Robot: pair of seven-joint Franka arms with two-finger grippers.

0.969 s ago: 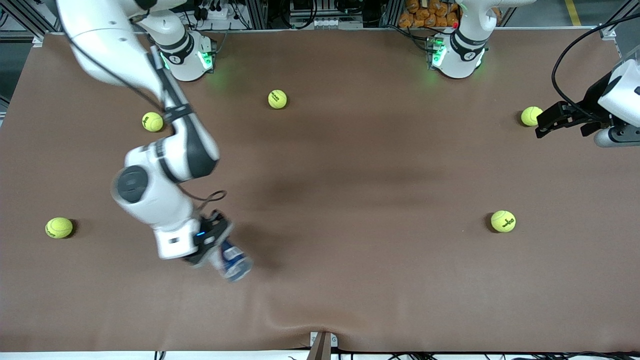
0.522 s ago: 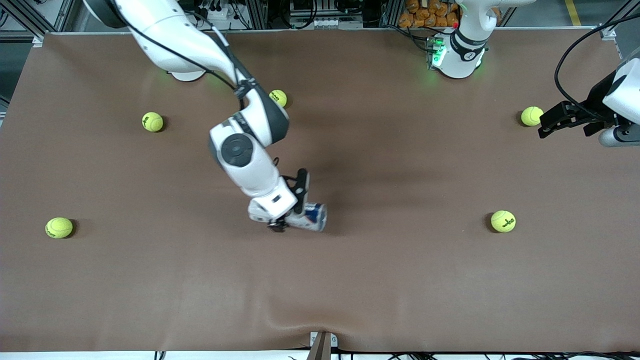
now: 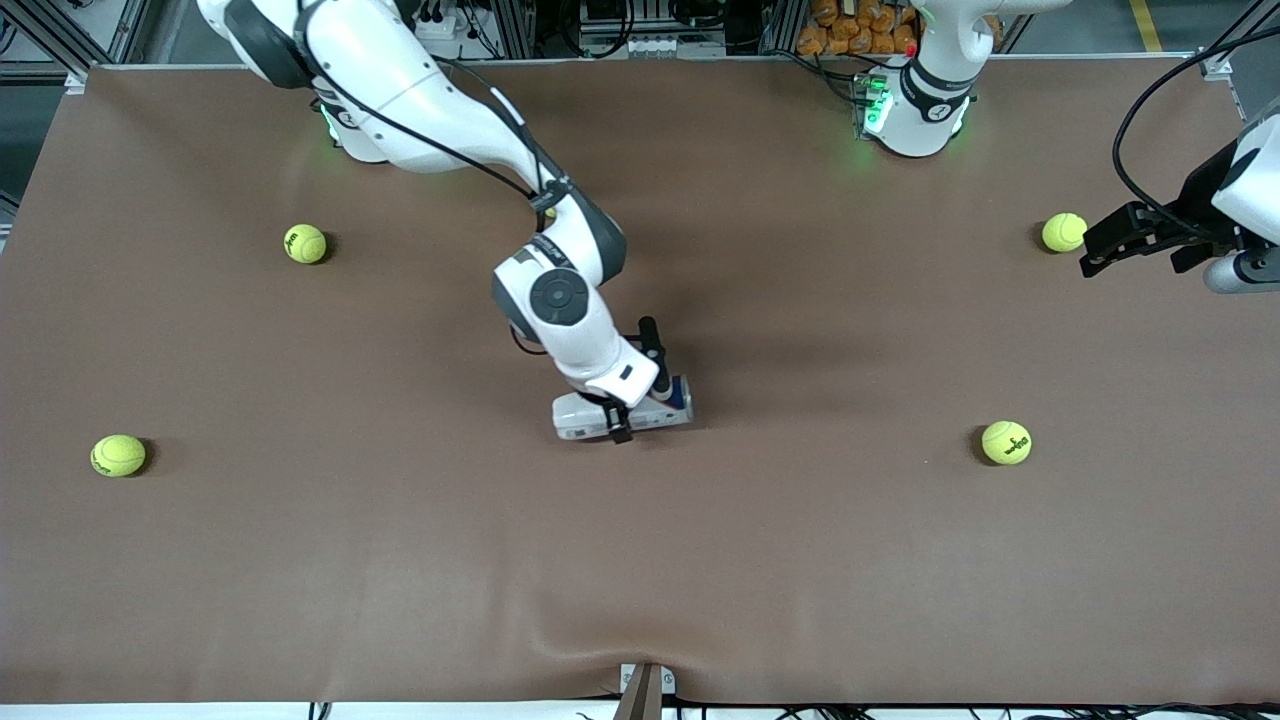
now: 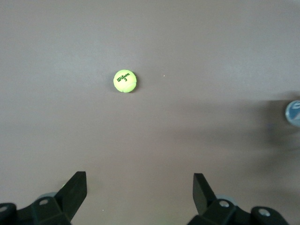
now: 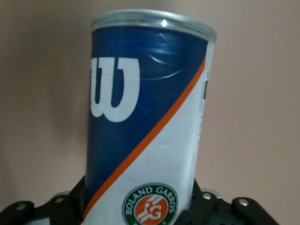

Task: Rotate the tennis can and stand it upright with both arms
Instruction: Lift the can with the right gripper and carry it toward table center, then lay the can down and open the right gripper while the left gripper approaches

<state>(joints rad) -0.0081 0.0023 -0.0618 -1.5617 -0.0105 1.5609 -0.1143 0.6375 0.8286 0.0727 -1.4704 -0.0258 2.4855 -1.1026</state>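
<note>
The tennis can (image 3: 676, 399), navy and white with a big white W and a silvery rim, lies on its side at the middle of the table. My right gripper (image 3: 640, 406) is opening around it near its white end. In the right wrist view the tennis can (image 5: 150, 117) fills the space between the fingers of the right gripper (image 5: 140, 208), with its rim pointing away. My left gripper (image 3: 1095, 246) hangs open and empty at the left arm's end of the table, beside a tennis ball (image 3: 1063, 232). The left wrist view shows the left gripper (image 4: 139, 187) with nothing between its fingers and the tennis can's round end (image 4: 293, 113) far off.
Several yellow-green tennis balls lie scattered on the brown table: two (image 3: 1006, 442) toward the left arm's end, one of them also in the left wrist view (image 4: 124, 81), and two (image 3: 305, 243) (image 3: 118, 455) toward the right arm's end. A clamp (image 3: 645, 690) sits at the table's near edge.
The right arm has swung the tennis can from near the front camera to the table's middle, turning it level. The left arm has barely moved.
</note>
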